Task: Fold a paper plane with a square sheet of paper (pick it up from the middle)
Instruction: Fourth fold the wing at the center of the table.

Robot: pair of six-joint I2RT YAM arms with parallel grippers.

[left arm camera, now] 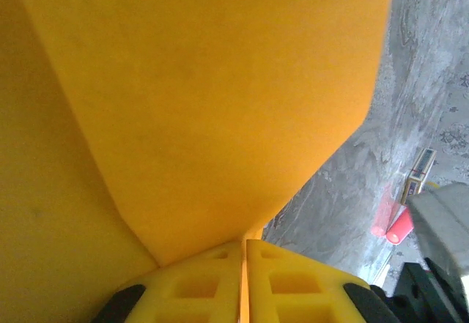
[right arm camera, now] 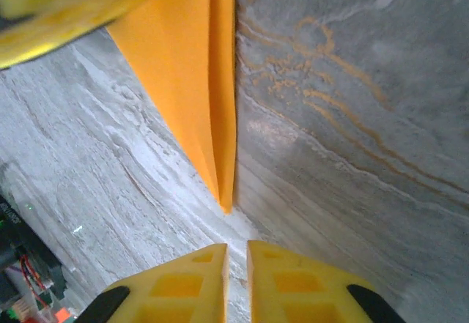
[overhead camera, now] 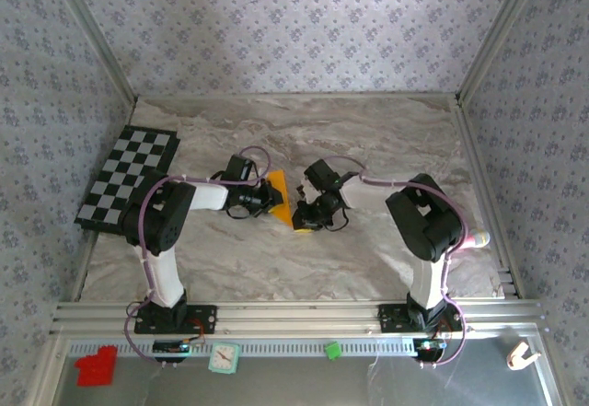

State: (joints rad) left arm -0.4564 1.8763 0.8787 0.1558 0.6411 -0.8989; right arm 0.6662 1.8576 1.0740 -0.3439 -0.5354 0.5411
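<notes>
Spreading beneath both arms, the marble table (overhead camera: 368, 139) carries the orange paper (overhead camera: 279, 194), which is folded into a pointed shape with layered creases. The paper rises broad and close ahead of the left gripper (left arm camera: 244, 246), whose fingers are pressed together on its lower edge, pinching it. Its sharp tip lies just in front of the right gripper (right arm camera: 236, 248), apart from it. Those fingers stand almost closed, a thin slit between them, gripping nothing.
</notes>
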